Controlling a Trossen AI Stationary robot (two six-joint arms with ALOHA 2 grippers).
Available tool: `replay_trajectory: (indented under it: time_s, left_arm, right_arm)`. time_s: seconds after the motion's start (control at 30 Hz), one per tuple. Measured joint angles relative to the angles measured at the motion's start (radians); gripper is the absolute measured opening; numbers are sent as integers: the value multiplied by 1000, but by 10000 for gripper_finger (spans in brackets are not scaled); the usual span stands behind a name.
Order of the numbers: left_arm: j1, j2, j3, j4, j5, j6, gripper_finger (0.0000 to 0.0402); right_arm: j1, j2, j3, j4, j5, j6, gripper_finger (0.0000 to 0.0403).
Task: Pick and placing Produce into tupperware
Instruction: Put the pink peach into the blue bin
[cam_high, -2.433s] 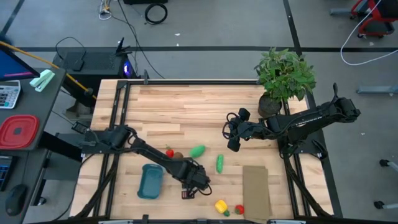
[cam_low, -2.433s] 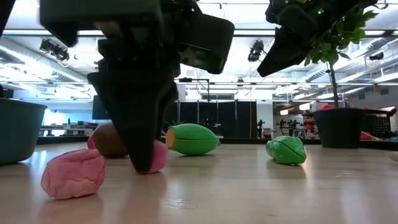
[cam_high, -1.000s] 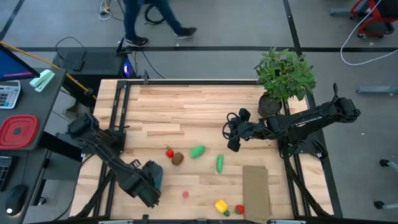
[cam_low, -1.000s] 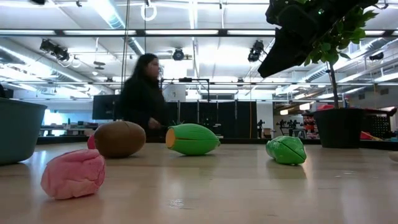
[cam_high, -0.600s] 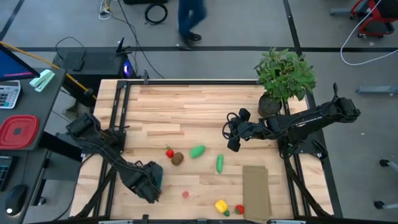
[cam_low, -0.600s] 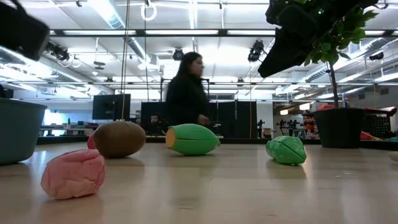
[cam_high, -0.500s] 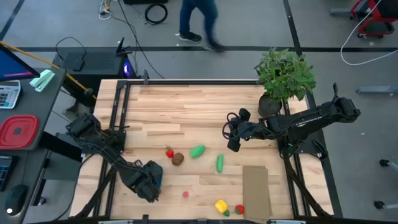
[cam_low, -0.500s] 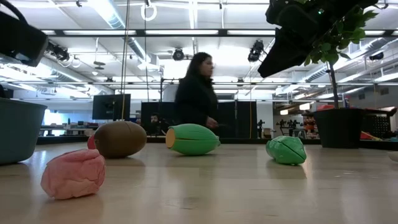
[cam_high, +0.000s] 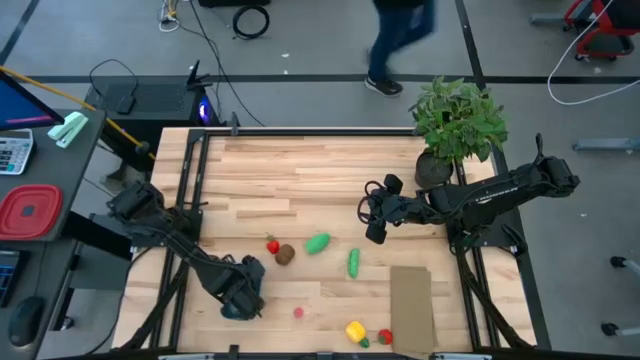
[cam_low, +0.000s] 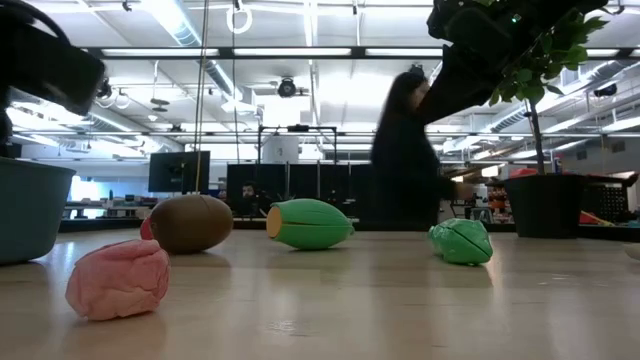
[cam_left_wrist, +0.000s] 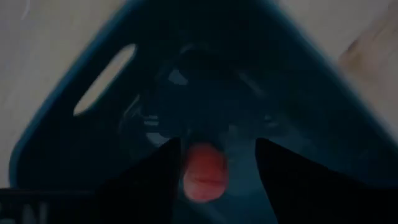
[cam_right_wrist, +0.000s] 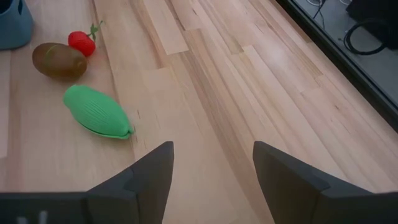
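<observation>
You are at the drop: your left gripper (cam_left_wrist: 217, 152) hangs just over the small blue-teal rectangular plastic container (cam_left_wrist: 112, 143) near the table's front left corner, its fingers spread apart, with a small pink-red toy piece (cam_left_wrist: 205, 172) lying between them on the container's floor, apparently let go, so this placement looks as good as done. Your right gripper (cam_right_wrist: 211, 158) waits above the middle right of the light wooden slatted table (cam_high: 300, 170), fingers parted around nothing. Still out on the wood are the brown round toy fruit (cam_high: 286, 254) touching the small red toy piece with a green stem (cam_high: 272, 246), the ribbed green oval piece (cam_high: 318, 242), the second green piece (cam_high: 354, 263), a pink lumpy piece (cam_high: 298, 313), a yellow piece (cam_high: 355, 331) and another small red one (cam_high: 385, 337). Your next move should be to lift the left arm straight up clear of the container wall, then go for the pink lumpy piece. No brand, label or readable writing shows anywhere.
</observation>
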Motion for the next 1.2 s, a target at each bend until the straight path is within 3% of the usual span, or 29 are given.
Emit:
replay_trajectory:
  time_s: [0.47, 0.83, 1.0, 1.2]
  left_arm:
    - [118, -1, 21, -16, 233, 100, 178]
    - [118, -8, 348, -370, 138, 160, 136]
    - [120, -10, 519, -373, 16, 194, 125]
    - [120, -9, 608, -248, -89, 396, 115]
  right_arm:
    - [0, 0, 0, 0, 0, -7, 231]
    - [0, 0, 0, 0, 0, -7, 231]
    - [0, 0, 0, 0, 0, -7, 231]
    - [0, 0, 0, 0, 0, -7, 231]
